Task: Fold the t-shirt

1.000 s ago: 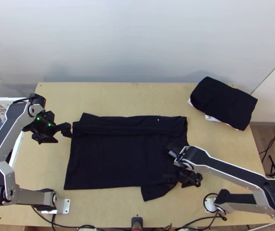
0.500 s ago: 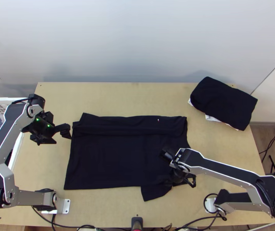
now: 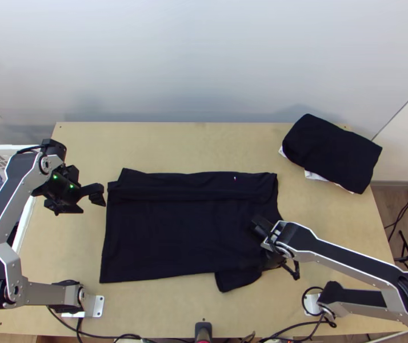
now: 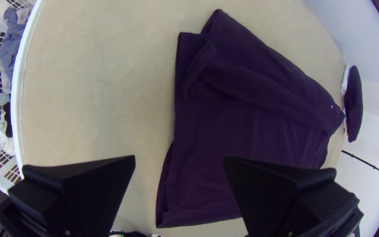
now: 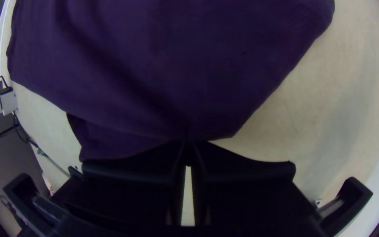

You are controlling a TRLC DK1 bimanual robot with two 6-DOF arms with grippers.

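The black t-shirt (image 3: 175,228) lies on the table with its far side folded over in a long strip; a sleeve (image 3: 238,279) sticks out at its near right. My left gripper (image 3: 96,194) stands just left of the shirt's left edge in the top view. In the left wrist view the left gripper (image 4: 180,163) is open, the shirt (image 4: 242,131) partly beyond one finger. At the shirt's near right corner is my right gripper (image 3: 270,263), partly hidden under its arm. In the right wrist view the right gripper (image 5: 188,142) is shut on the edge of the shirt (image 5: 176,79), which creases toward the fingertips.
A folded black cloth (image 3: 332,151) on white cloth lies at the table's back right. At the left edge stands a white basket (image 3: 27,220) with clothes in it. Cables (image 3: 124,336) run along the near edge. Bare wood (image 3: 187,146) lies behind the shirt.
My right gripper moved left and shut on the shirt, then went slightly back right and up the picture. The shirt's near edge and sleeve shifted a little with it. The left arm has hardly moved.
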